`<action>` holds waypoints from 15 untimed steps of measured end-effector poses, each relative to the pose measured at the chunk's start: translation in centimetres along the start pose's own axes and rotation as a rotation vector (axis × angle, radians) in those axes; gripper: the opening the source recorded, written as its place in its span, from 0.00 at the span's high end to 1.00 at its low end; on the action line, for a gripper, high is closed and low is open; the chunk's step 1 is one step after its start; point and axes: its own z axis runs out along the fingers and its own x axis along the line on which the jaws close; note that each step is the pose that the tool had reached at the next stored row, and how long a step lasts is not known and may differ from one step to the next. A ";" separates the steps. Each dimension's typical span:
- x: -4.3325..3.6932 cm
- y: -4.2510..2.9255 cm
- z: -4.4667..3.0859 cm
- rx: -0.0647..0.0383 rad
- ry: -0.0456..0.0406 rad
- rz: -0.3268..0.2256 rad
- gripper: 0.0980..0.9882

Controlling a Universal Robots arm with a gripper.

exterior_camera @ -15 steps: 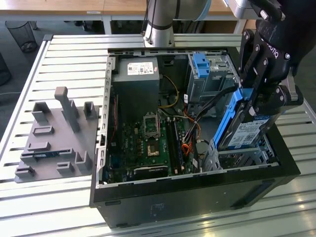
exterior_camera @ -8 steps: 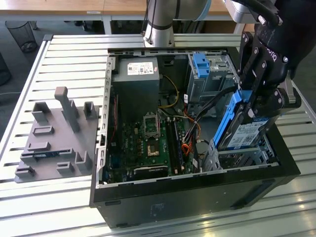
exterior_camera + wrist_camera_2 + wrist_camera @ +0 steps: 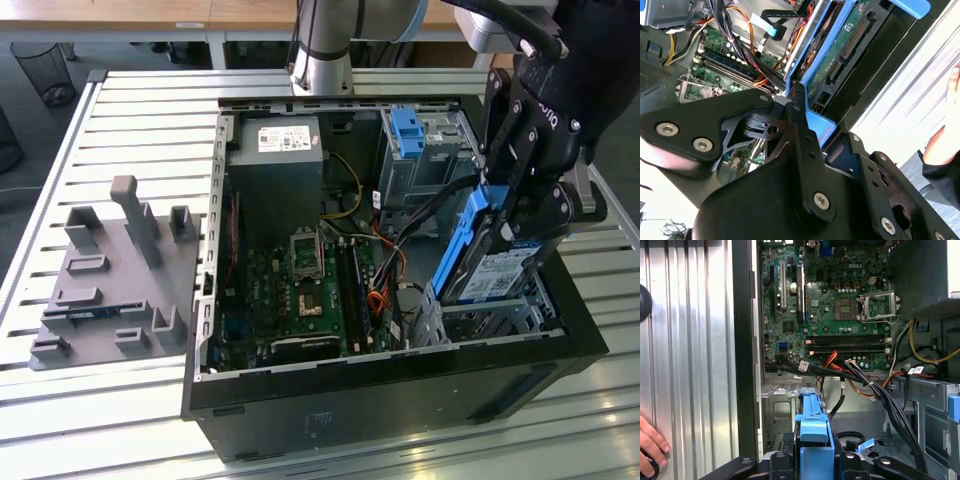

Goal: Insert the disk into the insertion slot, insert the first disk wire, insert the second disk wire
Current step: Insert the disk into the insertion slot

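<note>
The claw (image 3: 510, 215) is clenched on the disk (image 3: 497, 272) and grips it by its blue frame. The disk hangs just above the insertion slot (image 3: 490, 318). It is tilted, with its low end nearest the slot and its high end leaning away from it. It does not look like it is inside the slot yet.

To do this step well, I think the disk has to line up with the slot first. The blue frame looks about as wide as the slot, so there is little room at the sides. The tilt should match the way into the slot, so the disk slides in and does not jam. A slow, soft push seems best.

A bunch of black wires (image 3: 885, 402) runs just beside the slot, and some orange wires (image 3: 377, 300) lie near it. They could get pinched under the disk, so it should stay clear of them.

A person's hand (image 3: 650, 445) rests on the bench (image 3: 130, 120), well apart from the slot and outside the computer case (image 3: 400, 385).
</note>
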 end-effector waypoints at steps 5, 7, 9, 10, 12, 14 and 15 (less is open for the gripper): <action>0.00 0.00 0.15 0.000 -0.0002 0.000 0.70; 0.00 0.00 0.21 0.000 -0.0001 0.000 0.70; 0.00 0.00 0.27 0.000 -0.0001 0.000 0.70; 0.00 0.00 0.30 0.000 -0.0001 0.000 0.70; 0.00 0.00 0.36 0.000 -0.0001 0.000 0.70; 0.00 0.00 0.41 0.000 -0.0001 0.000 0.70; 0.00 0.00 0.43 0.000 0.0000 0.000 0.70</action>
